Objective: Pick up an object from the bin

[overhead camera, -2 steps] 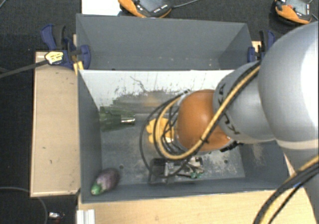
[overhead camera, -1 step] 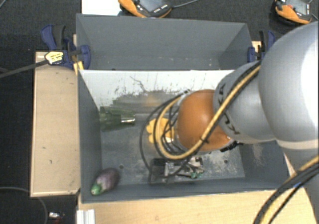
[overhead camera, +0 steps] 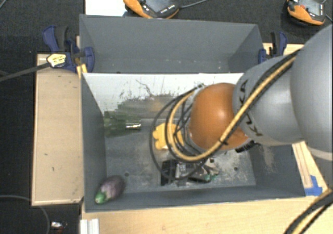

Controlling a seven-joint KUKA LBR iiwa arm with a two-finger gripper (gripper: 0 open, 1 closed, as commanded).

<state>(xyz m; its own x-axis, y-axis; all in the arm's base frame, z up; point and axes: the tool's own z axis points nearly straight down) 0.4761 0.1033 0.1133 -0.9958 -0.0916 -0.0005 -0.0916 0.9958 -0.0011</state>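
My gripper is low in the front middle of the bin, its dark body showing under the arm's orange dome. A yellow thing lies just behind it, half covered by the cables. A small green bit shows at the gripper's right side; I cannot tell what it is or whether it is held. A purple toy aubergine with a green stem rests in the front left corner, well apart from the gripper.
A greenish clear bottle with a pale cap lies on its side against the left wall. The arm and its dome cover the right half of the bin floor, and the cables loop over the middle.
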